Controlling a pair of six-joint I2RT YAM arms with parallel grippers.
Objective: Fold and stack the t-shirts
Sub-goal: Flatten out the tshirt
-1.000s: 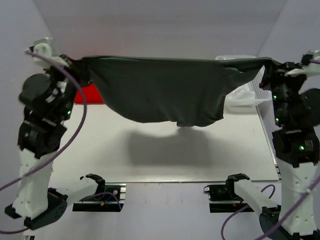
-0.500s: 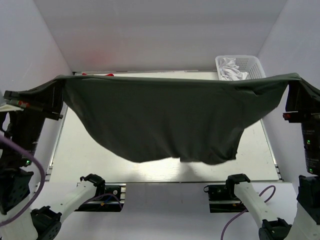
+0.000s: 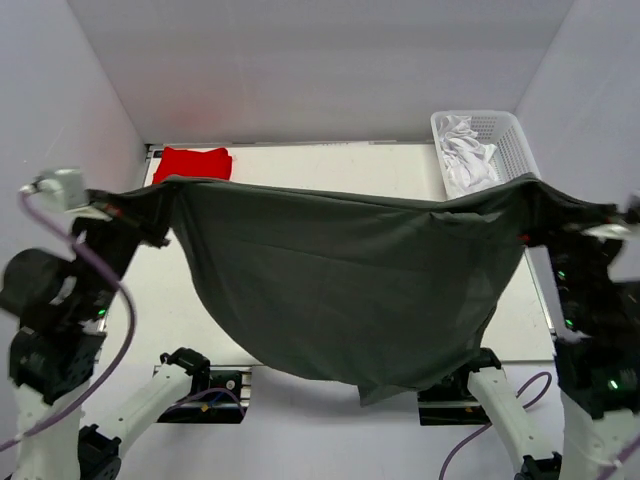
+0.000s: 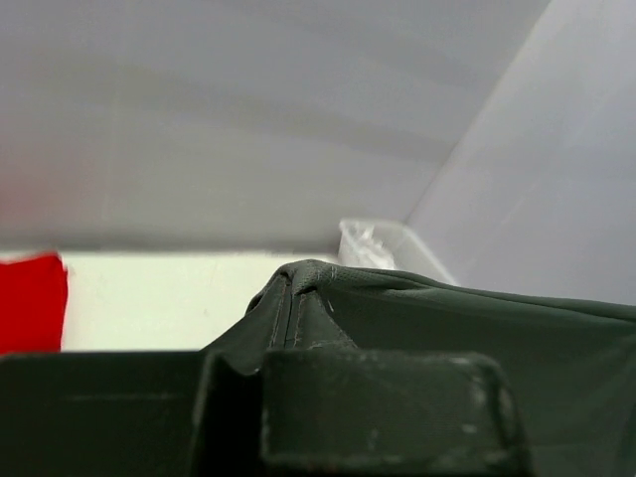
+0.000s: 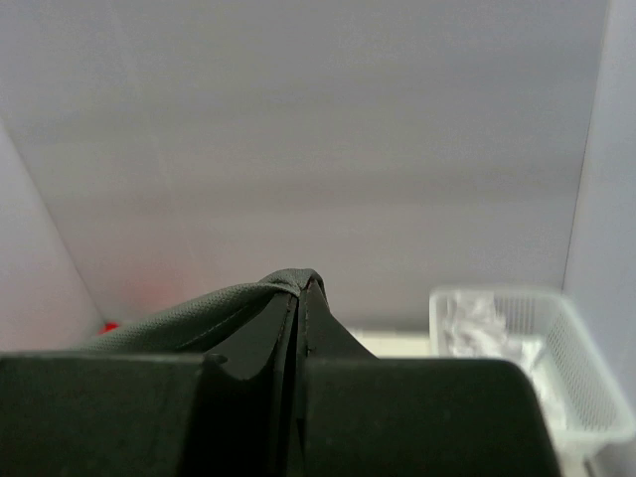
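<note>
A dark charcoal grey t-shirt [image 3: 345, 285] hangs stretched in the air between my two arms, its lower edge sagging past the table's near edge. My left gripper [image 3: 150, 212] is shut on the shirt's left end, and the pinched hem [image 4: 298, 288] shows between its jaws. My right gripper [image 3: 535, 210] is shut on the right end, with a fold of grey cloth [image 5: 293, 288] pressed between its fingers. A bright red t-shirt [image 3: 193, 163] lies folded at the table's far left corner and shows at the left edge of the left wrist view [image 4: 30, 303].
A white perforated basket [image 3: 515, 150] holding white cloth stands at the table's far right corner, also seen as the basket [image 5: 586, 388] in the right wrist view. White walls enclose the table [image 3: 330, 165] on three sides. The arm bases stand at the near edge.
The stretched grey shirt has come toward the near edge, hanging at about the same height. The red shirt and the basket are uncovered again.
</note>
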